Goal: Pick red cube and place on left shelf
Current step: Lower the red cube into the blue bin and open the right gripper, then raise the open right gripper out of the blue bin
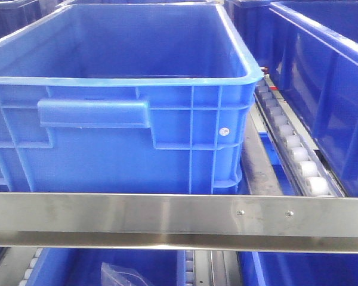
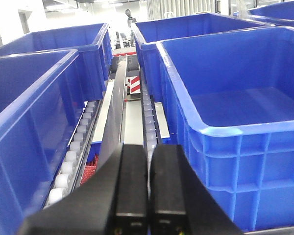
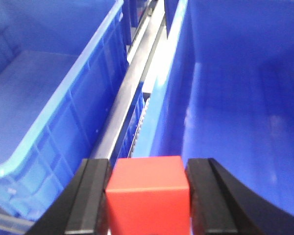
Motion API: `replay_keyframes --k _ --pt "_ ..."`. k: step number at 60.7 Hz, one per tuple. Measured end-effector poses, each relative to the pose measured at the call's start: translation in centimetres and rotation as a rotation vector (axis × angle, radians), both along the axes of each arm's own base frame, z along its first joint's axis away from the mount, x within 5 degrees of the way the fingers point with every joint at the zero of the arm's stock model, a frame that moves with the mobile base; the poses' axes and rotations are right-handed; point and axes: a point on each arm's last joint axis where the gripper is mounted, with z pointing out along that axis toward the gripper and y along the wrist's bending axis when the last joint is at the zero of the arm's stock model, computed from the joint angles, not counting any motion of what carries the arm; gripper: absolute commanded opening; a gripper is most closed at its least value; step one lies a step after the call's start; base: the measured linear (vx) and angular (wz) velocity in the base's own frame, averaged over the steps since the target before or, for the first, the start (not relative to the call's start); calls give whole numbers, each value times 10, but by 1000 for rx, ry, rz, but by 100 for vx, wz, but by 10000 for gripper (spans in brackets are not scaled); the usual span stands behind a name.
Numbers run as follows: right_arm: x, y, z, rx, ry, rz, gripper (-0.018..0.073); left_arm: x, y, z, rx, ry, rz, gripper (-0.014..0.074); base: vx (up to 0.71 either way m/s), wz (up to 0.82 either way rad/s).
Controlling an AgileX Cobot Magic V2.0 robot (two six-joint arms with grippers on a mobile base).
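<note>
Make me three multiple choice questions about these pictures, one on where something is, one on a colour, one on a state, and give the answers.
1. Where is the red cube?
A. Between the right claw's fingers
B. On a bin floor
C. On the rollers

2. What colour are the bins?
A. Green
B. Blue
C. Grey

3. How is the left claw?
A. Wide open
B. Gripping a cube
C. Shut with nothing in it

Answers:
1 A, the right wrist view shows the right claw with a black finger against each side of the cube.
2 B, every bin in all three views is blue.
3 C, its fingers meet with no object between.
</note>
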Motion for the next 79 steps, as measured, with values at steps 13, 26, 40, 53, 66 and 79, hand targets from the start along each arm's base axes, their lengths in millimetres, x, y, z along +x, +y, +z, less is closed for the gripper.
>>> replay_keyframes --k 13,26,40,53,66,79 --pt "46 -8 24 -11 14 -124 58 0 0 0 0 0 0 106 0 0" --pt "99 -39 43 -20 44 -299 148 0 0 0 0 0 0 106 1 6" --pt "146 -63 42 -35 104 -383 625 0 0 0 0 0 0 106 0 0" --pt "157 -65 33 -41 155 -390 577 0 0 0 0 0 0 106 -1 -6" --pt "130 -63 39 -44 170 -409 99 0 0 0 0 0 0 106 0 0" --pt "51 -54 41 -33 45 -413 52 0 0 0 0 0 0 106 0 0"
